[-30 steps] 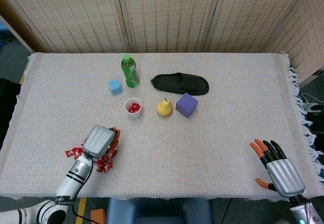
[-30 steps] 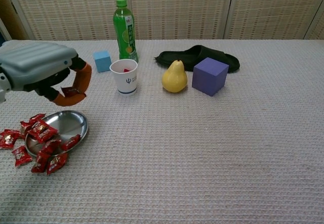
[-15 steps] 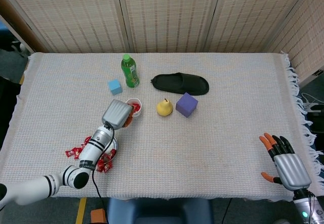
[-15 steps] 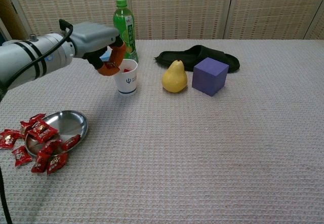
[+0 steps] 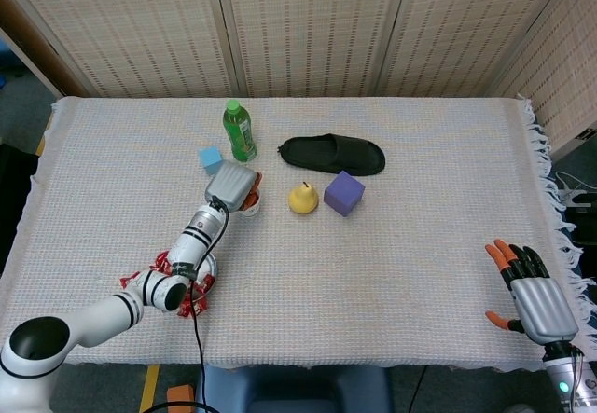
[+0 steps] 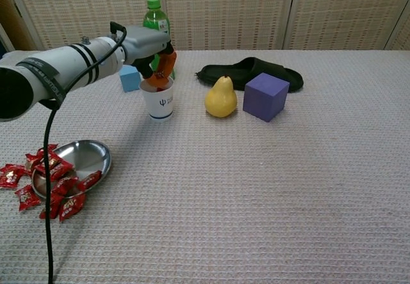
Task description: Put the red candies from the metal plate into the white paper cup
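Candies (image 6: 54, 184), red-wrapped, lie heaped on the near side of the metal plate (image 6: 90, 154), and several have spilled onto the cloth just left of it. Beyond the plate stands the white paper cup (image 6: 158, 99), with a green bottle (image 6: 155, 21) and a blue cube (image 6: 129, 77) behind it and a pear (image 6: 221, 97) to its right.

The left hand (image 6: 155, 56) hangs directly over the cup's mouth, fingers curled downward to the rim; whether a candy is pinched in them I cannot tell, since the fingertips hide it. To drop cleanly, I judge the fingers should part while centred over the opening and low, without nudging the light cup.

Well away from the plate, at the table's near right corner, the right hand (image 5: 528, 295) rests with fingers spread, holding nothing.
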`<state>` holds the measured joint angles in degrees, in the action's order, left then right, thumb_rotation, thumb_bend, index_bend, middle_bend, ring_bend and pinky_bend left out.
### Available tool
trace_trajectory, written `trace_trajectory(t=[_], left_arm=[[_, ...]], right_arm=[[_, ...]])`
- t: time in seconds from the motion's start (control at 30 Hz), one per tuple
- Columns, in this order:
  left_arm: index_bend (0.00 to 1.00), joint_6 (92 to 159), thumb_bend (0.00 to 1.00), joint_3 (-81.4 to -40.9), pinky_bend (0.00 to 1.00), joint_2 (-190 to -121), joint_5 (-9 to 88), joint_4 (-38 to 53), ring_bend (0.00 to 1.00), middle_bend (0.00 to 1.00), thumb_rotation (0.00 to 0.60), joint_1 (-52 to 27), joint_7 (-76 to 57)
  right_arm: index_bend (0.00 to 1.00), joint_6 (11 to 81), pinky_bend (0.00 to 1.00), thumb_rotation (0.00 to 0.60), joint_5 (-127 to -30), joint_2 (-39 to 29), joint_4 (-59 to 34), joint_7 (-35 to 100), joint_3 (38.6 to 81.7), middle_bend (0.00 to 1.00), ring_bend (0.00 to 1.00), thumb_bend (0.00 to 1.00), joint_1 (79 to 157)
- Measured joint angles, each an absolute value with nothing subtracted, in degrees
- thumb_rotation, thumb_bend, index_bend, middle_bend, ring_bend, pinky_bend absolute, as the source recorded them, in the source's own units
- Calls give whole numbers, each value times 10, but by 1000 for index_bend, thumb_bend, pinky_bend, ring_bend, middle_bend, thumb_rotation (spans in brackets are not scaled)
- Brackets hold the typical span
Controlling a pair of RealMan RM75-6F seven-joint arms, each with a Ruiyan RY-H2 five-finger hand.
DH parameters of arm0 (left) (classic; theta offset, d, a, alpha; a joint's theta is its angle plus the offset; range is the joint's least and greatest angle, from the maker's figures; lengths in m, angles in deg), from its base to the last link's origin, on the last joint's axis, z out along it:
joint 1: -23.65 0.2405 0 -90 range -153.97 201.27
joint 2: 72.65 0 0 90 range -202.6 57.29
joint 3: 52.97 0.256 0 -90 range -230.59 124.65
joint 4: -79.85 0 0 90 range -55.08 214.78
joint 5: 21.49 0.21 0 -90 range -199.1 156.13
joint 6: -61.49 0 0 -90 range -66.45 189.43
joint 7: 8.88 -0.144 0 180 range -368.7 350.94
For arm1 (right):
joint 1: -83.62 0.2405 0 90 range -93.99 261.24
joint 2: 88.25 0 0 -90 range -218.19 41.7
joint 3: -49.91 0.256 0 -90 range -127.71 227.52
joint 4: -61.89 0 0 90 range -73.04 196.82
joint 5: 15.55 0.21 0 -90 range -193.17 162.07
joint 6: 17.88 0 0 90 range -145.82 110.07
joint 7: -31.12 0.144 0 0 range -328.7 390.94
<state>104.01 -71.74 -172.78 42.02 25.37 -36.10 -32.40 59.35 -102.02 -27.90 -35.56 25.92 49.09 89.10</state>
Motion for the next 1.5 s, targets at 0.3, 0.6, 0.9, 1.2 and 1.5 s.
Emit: trace_trajectory(t=[0.3, 0.6, 0.9, 1.2, 1.5], left_arm=[[256, 1052, 406, -707, 1000, -1721, 405, 241, 800, 249, 600, -358, -340], [172, 1100, 397, -691, 1000, -1685, 415, 143, 800, 219, 600, -330, -341], [145, 1283, 383, -577, 1000, -1608, 524, -88, 809, 500, 600, -193, -346], [264, 1442, 384, -409, 1000, -1569, 661, -117, 871, 829, 600, -13, -341], [303, 1474, 387, -384, 1000, -1599, 696, -4, 915, 905, 600, 57, -323]], right_arm=[[0, 602, 0, 600, -1029, -280, -356, 262, 488, 0, 0, 47, 888], [0, 603, 0, 600, -1038, -281, -357, 265, 484, 0, 0, 46, 888], [0, 620, 0, 600, -1085, -288, -355, 279, 467, 0, 0, 47, 882], [0, 637, 0, 600, -1132, -286, -354, 272, 449, 0, 0, 47, 877], [0, 637, 0, 600, -1149, -277, -354, 248, 439, 0, 0, 47, 875]])
